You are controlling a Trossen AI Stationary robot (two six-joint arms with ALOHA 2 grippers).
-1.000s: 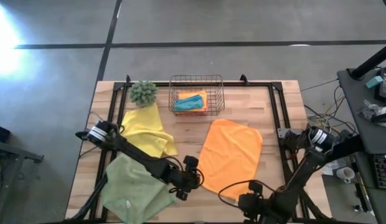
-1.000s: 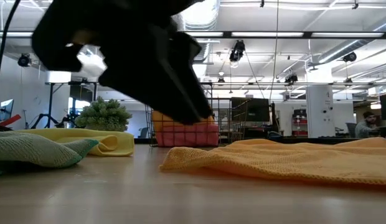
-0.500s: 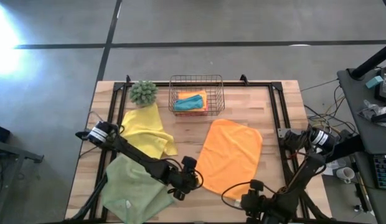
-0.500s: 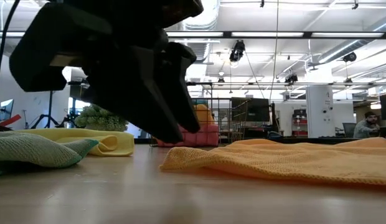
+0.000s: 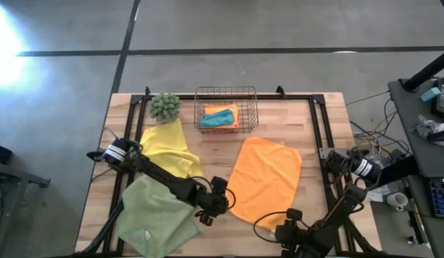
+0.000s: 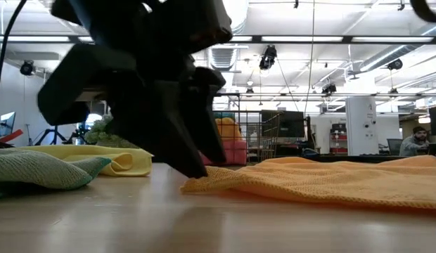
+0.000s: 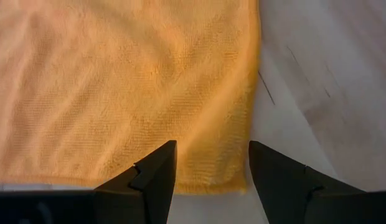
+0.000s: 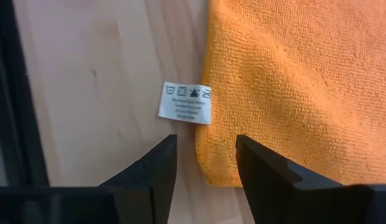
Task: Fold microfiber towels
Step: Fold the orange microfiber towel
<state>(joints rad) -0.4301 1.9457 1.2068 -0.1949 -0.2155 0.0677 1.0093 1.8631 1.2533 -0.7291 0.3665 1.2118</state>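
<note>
Right gripper was mostly cut off at the worktop's near edge in the high view; its wrist cam showed fingers spread, nothing held, straddling the near corner of the flat orange towel w/ its white care label. Left gripper also released, empty, over the towel's other near corner, at the near edge's middle. In the low view a dark arm blocked much of the scene, incl. part of the wire basket.

Towels counted: 6 visible.
- 1 orange, spread flat right of centre.
- 1 yellow towel, rumpled, toward the left edge, partly under the left arm.
- 1 sage green towel, near-left corner, cut off by the frame.
- 1 teal towel on 1 more orange towel, both in the basket at the far edge; 1 pink towel beneath them.

1 spiky green plant near the far-left corner. A person sat far back in the room.
</note>
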